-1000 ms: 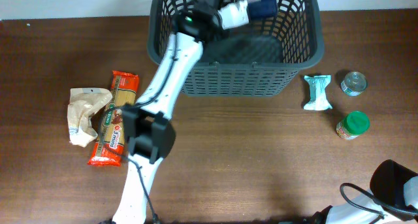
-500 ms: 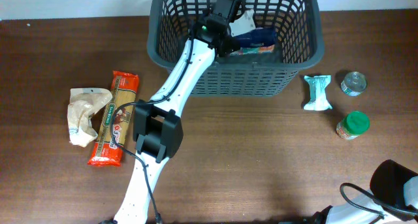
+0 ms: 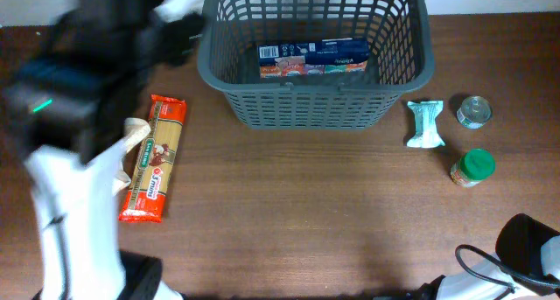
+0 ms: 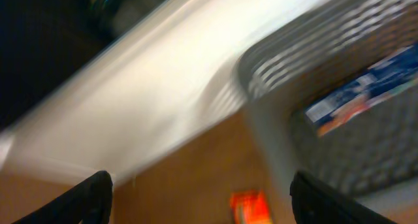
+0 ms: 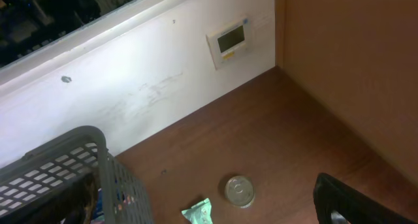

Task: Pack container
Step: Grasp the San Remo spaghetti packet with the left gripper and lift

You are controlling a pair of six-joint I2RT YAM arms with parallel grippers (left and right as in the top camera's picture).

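Observation:
The container [image 3: 315,112], a dark grey slotted basket, stands at the back middle of the table. A blue and orange box [image 3: 313,58] lies flat inside it. My left arm [image 3: 87,81] is a blur left of the basket, above the table. In the left wrist view, my left gripper [image 4: 209,208] is open with nothing between its fingers; the basket rim [image 4: 264,119] and the box [image 4: 366,93] are to its right. My right gripper [image 5: 215,214] is open and empty, high over the table's right side, with the basket [image 5: 59,162] at its left.
An orange pasta packet [image 3: 154,160] lies left of the basket, beside a crumpled paper bag [image 3: 131,132] partly hidden by the arm. Right of the basket are a teal packet [image 3: 426,125], a tin can [image 3: 474,111] and a green-lidded jar [image 3: 473,168]. The right arm's base [image 3: 525,247] sits at the front right.
My left gripper opened over the basket and let go of the box, which now lies inside. The left arm then swung out fast to the left. The right arm stayed put.

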